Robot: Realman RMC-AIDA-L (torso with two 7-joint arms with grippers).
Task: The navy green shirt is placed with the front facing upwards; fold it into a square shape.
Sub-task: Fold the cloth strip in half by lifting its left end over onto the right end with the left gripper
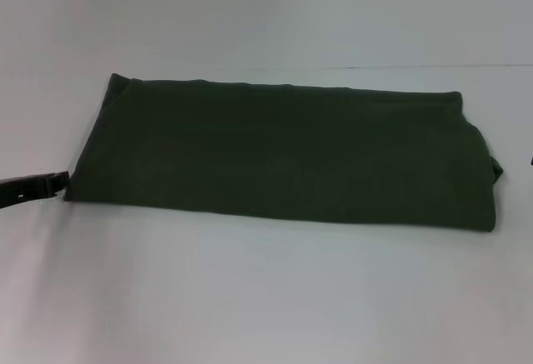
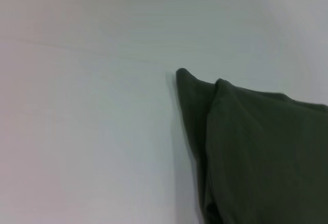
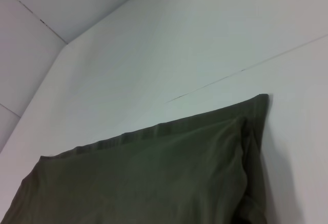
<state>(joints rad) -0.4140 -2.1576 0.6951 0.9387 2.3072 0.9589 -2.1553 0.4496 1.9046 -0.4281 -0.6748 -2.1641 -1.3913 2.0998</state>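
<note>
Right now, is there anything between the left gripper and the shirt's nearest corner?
Nothing visible. The left gripper sits just beside the near left corner of the navy green shirt, with only bare white table around.

A white table (image 1: 266, 297) fills nearly the whole head view, its surface plain, matte and evenly lit, with only soft shadow. On the tabletop, a thin dark seam runs level across the upper right of that view, with the white tabletop going on beyond it. The same seam shows faintly in the left wrist view as a light line across the table's surface. In the right wrist view a thin dark seam line (image 3: 241, 70) crosses the tabletop at a slant, and beyond the table's edge stand large pale wall panels with dark narrow joints between them. The light is diffuse and cool throughout.
</note>
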